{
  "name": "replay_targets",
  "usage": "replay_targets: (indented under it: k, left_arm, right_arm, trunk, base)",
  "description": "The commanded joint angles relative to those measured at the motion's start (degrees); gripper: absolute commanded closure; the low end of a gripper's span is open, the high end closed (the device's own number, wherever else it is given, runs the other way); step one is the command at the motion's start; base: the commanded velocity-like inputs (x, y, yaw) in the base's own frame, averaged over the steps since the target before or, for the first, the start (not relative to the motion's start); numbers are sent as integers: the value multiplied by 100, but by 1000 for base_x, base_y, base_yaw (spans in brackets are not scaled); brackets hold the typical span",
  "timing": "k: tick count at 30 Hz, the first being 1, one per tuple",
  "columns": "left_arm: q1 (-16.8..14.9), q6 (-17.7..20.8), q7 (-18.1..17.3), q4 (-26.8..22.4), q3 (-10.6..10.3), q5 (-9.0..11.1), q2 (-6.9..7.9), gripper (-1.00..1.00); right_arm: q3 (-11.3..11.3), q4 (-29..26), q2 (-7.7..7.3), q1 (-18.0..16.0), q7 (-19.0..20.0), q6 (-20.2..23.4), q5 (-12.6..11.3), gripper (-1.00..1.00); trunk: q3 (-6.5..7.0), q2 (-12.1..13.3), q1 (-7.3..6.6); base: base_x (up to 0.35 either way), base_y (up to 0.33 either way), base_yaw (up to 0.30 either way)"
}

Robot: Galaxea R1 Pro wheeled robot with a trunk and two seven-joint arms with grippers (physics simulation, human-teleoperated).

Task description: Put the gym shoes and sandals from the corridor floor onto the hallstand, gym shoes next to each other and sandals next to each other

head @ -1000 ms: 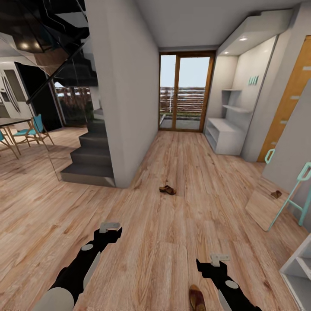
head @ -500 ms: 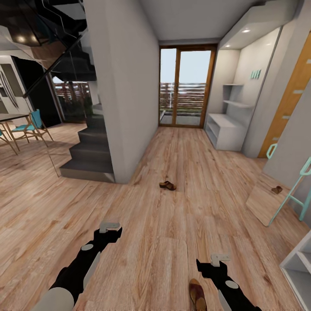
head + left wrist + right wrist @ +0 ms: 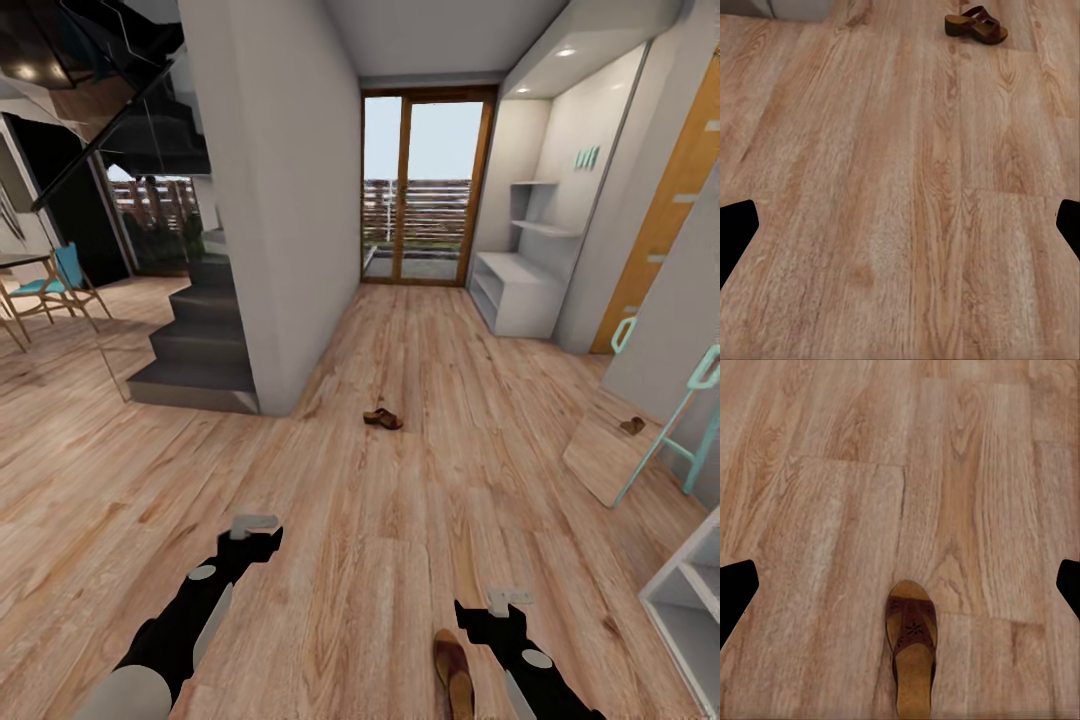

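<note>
near sandal (image 3: 453,672) cut off at frame edge | far sandal (image 3: 383,418) small on corridor floor (image 3: 400,520) | hallstand (image 3: 515,295) distant | left gripper (image 3: 254,521), right gripper (image 3: 510,596) spread, empty

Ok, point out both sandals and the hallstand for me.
Far sandal (image 3: 383,419), head view, on its strap.
Near sandal (image 3: 912,649), right wrist view, on its footbed.
Hallstand (image 3: 515,268), head view, on its flat top.
</note>
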Motion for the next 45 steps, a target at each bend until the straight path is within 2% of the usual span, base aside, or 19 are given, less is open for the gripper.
replay_targets:
  k: [1,13,35,45]
  left_arm:
    - [0,35,-16,-12,4,10,0,-100]
    - [-2,35,-16,-12,4,17,0,-100]
    - [1,35,-16,-12,5,18,0,-100]
    - [1,35,-16,-12,9,18,0,-100]
  right_arm:
    - [-8,1,1,-3,6,-9,-2,-100]
    - [-8,1,1,-3,1,-9,-2,-100]
    - [-4,-22,1,-3,-2,-7,0,-100]
    - [-8,-24,1,-3,-3,-8,-2,-100]
  trunk:
    - [-33,-44,22]
    - [-354,-525,285]
    - [-765,-1408,769]
    - [-1020,-1809,988]
  base:
    - [0,0,-110]
    - [0,0,-103]
    - [0,0,-7]
    - [0,0,45]
